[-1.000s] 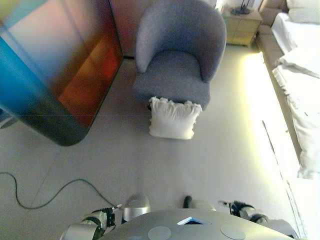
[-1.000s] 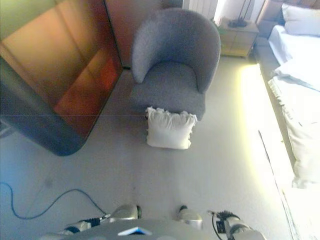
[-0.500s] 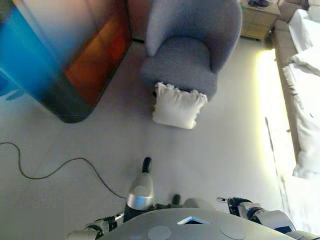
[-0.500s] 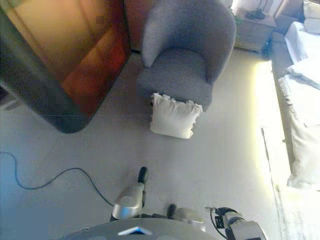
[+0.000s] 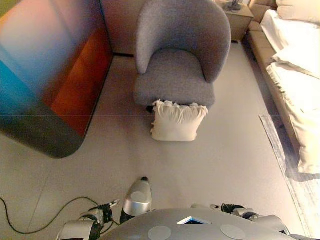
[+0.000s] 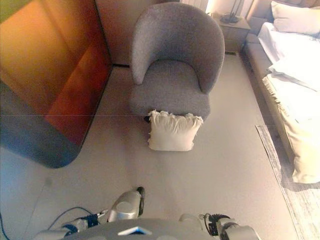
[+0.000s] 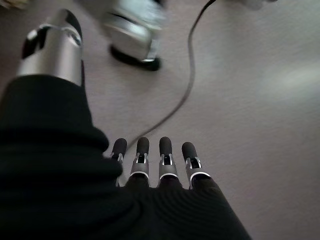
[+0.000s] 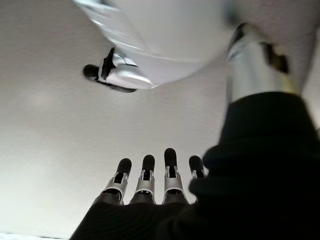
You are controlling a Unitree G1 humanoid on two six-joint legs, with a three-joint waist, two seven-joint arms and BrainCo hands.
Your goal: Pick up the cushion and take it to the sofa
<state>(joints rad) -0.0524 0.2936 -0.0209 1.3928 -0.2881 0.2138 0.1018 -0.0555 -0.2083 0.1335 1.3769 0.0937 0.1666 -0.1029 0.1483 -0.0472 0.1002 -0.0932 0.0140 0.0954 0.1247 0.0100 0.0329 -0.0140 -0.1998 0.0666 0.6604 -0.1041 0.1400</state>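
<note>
A white frilled square cushion [image 5: 175,121] is propped against a grey fabric tub armchair [image 5: 178,55]. Left hand [image 7: 155,165] and right hand [image 8: 150,182] are held straight-fingered, empty.

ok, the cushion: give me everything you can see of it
The cushion is a cream, roughly square pillow that looks like soft fabric, with a ruffled frill along its top edge. It stands upright on the floor, leaning back against the front of the grey armchair, near the middle of the seat's front edge. Its bottom edge rests on the floor. Neither hand touches it: the left hand and right hand hang low over bare floor, fingers straight.
</note>
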